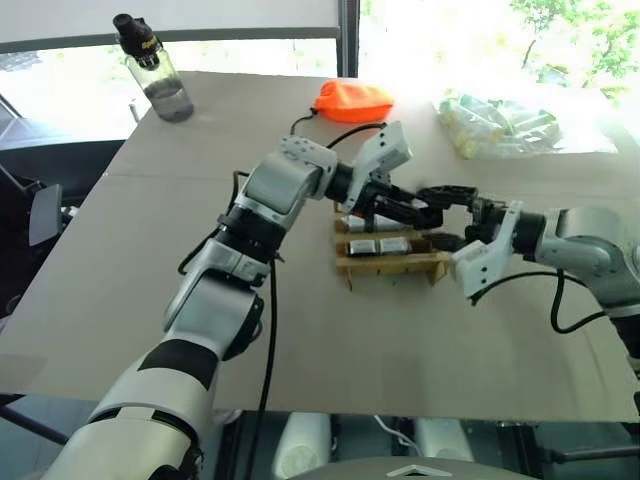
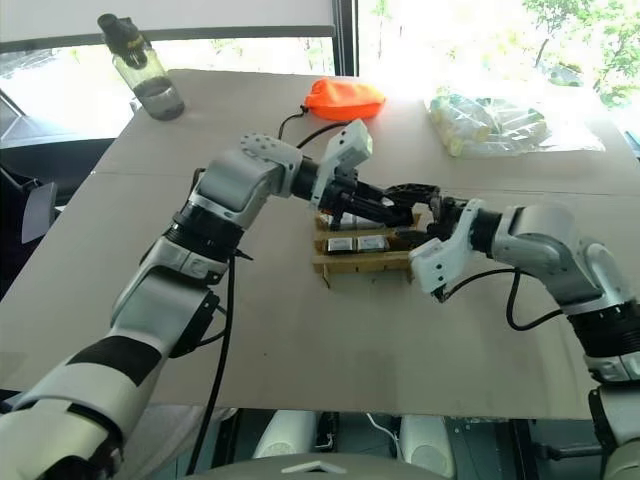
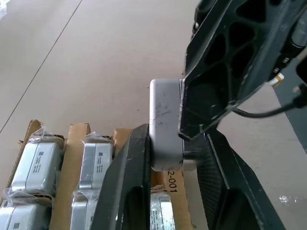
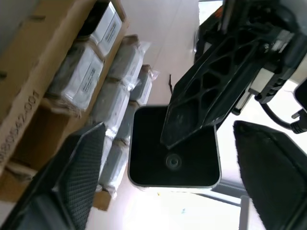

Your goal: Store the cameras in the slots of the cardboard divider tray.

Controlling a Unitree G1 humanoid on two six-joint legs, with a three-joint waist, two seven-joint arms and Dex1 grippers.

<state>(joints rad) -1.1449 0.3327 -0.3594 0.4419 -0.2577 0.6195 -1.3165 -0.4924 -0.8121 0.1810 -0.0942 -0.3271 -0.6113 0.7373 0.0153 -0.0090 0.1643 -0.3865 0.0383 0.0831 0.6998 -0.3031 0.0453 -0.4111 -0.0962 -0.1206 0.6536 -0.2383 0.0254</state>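
Above the cardboard divider tray (image 1: 390, 256) near mid-tabletop, the left gripper (image 3: 175, 158) clamps a camera (image 3: 165, 125) by its front and back. The right gripper (image 4: 168, 177) stands wide, unladen. The camera looks rigid, smooth, light (lens face best untouched).

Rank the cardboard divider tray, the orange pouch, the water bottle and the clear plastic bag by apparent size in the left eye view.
1. clear plastic bag, widest spread, though glare blurs its edges
2. cardboard divider tray, partly covered by the grippers
3. water bottle and orange pouch: close in apparent size, and both lie farther from the camera, so unranked.
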